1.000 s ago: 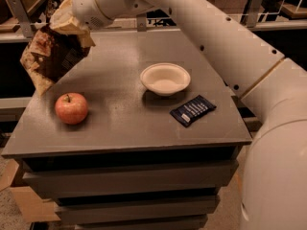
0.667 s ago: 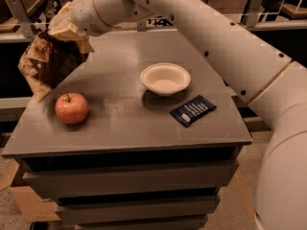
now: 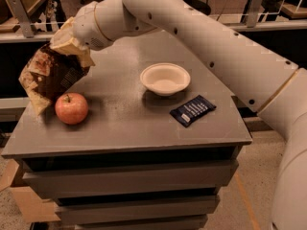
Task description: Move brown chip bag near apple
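Observation:
The brown chip bag [image 3: 46, 78] hangs crumpled at the table's left edge, its lower end just behind and left of the red-orange apple [image 3: 71, 108]. The apple stands on the grey table [image 3: 120, 123] near the front left. My gripper [image 3: 72, 47] is shut on the bag's top, holding it tilted above the left edge; the cream-coloured fingers are partly wrapped by the bag. My white arm reaches in from the lower right.
A white bowl [image 3: 164, 78] stands in the middle of the table. A small flat dark-blue wrapper [image 3: 193, 110] lies to its front right. The table has drawers below. The floor shows at the bottom right.
The bag has come down and toward the apple in my gripper. Its lower end now sits right beside the apple. The bowl, wrapper and apple have not moved.

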Motion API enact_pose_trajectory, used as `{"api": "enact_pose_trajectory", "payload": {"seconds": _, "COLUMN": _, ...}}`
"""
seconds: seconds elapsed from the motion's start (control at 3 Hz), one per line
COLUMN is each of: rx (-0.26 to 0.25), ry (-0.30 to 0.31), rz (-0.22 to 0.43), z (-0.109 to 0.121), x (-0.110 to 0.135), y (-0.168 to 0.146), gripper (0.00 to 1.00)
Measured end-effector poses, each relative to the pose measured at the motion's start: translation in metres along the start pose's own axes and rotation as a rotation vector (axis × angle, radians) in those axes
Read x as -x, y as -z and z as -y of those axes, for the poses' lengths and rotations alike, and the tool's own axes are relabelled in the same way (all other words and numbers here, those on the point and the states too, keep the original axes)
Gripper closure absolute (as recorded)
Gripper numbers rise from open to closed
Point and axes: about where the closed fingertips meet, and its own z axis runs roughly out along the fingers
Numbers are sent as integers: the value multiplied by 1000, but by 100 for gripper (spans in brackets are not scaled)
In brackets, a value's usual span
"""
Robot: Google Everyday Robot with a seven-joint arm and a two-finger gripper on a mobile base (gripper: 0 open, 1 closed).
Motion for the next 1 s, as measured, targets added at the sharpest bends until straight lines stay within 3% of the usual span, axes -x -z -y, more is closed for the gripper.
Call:
{"api": "enact_pose_trajectory", "payload": {"seconds": 0.33, "rx": 6, "ry": -33, "rz": 2, "z": -10, "x": -10, "y": -1, "gripper": 100}}
{"api": "enact_pose_trajectory", "payload": {"seconds": 1.0, "rx": 13, "ry": -30, "rz": 4, "z": -13, "x": -8, "y": -5, "gripper": 59}}
